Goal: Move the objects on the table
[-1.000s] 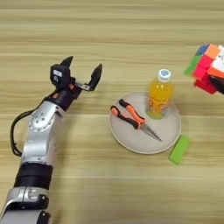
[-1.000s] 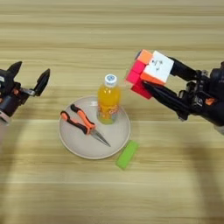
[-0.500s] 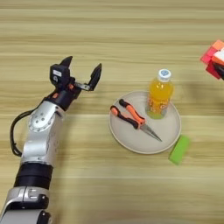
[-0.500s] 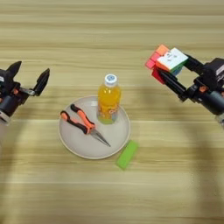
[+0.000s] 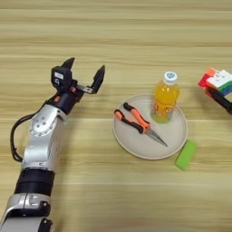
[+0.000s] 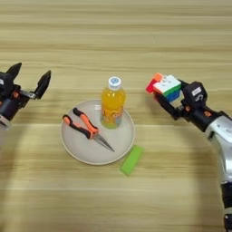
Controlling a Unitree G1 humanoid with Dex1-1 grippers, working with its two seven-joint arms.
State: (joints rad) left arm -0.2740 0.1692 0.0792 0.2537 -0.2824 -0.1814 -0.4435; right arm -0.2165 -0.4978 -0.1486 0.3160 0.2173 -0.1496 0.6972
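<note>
Right eye view: right end effector (image 6: 168, 96) grips the puzzle cube (image 6: 164, 86) above the tabletop (image 6: 116, 31).
Bottle (image 6: 112, 102) and pliers (image 6: 86, 128) sit on the plate (image 6: 90, 152); left end effector (image 5: 84, 77) idles wide open. A corner-heavy grip could let the cube twist free.

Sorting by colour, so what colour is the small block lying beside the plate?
Bright green block, clearest in the right eye view, lying right of the plate.

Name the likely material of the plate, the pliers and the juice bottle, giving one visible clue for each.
Plate: probably matte plastic or ceramic; even beige surface without shine.
Pliers: grey metal jaws, tapering to a point; orange-and-black handles look rubber or plastic coated.
Juice bottle: likely clear plastic, since the orange liquid shows through; its white cap looks like opaque plastic.
</note>
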